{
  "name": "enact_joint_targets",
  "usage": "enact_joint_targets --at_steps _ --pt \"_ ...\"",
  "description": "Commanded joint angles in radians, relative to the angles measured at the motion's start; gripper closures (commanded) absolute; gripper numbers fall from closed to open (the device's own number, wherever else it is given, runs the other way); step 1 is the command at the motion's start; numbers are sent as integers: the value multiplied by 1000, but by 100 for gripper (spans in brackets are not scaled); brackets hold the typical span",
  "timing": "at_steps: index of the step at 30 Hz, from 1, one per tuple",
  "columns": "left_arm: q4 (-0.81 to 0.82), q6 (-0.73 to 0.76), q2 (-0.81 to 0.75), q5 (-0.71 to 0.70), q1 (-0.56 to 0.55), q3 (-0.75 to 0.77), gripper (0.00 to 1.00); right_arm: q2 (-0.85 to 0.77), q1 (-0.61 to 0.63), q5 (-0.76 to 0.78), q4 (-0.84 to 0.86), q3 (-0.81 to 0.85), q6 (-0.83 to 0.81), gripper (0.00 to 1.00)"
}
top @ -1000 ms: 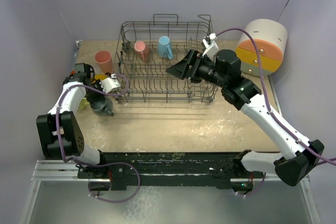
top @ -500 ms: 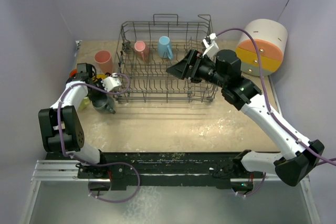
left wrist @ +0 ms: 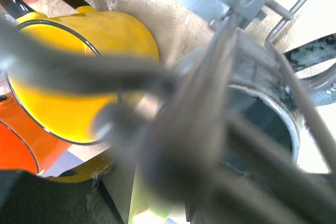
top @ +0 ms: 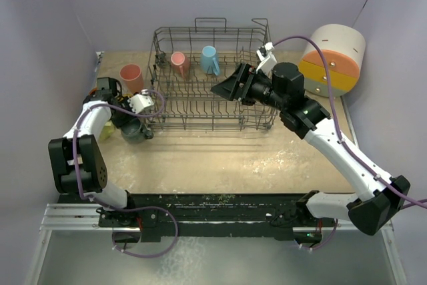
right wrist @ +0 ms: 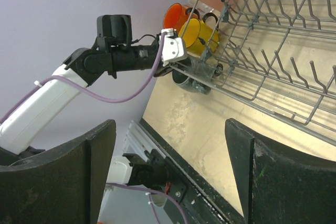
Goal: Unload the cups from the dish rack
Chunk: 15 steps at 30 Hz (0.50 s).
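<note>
The dish rack (top: 213,115) stands at the back middle and holds a pink cup (top: 179,63) and a light blue cup (top: 210,59). Left of it on the table are a salmon cup (top: 131,77), a yellow mug (left wrist: 79,72), an orange mug (left wrist: 13,150) and a pale yellow-green cup (top: 107,131). My left gripper (top: 135,119) is opening to let go of the rim of a grey cup (top: 133,130) by the rack's front left corner; its fingers are blurred in the left wrist view. My right gripper (top: 227,87) is open and empty above the rack's right half, also seen in the right wrist view (right wrist: 169,129).
A round white, orange and yellow drawer box (top: 333,58) stands at the back right. Purple walls close in the table on three sides. The left arm's purple cable (right wrist: 126,95) loops near the rack's left end. The bare tabletop (top: 233,158) lies in front of the rack.
My left gripper has shifted the grey cup slightly right, toward the rack's corner, and the cup now sits more upright. The right arm has barely moved.
</note>
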Motion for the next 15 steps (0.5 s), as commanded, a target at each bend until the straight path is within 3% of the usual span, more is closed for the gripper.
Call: enact_joint_targets --at_steps 1,4,6,8,9,15 --pt "-24 -53 -84 102 -11 102 57 2 -5 23 26 43 -26 14" --pt "-70 -76 -120 137 -8 165 49 45 -5 73 -13 85 -94 13" --pt "-115 -98 -149 170 -3 221 32 107 -8 153 -98 173 -180 12" --pt "-154 -113 -181 207 -1 271 7 180 -11 211 -142 255 -259 10" --pt "-170 -115 -196 222 -1 291 1 218 -10 233 -150 295 -296 10" --pt "-259 -156 -222 294 -1 370 0 533 -12 358 -170 546 -469 10"
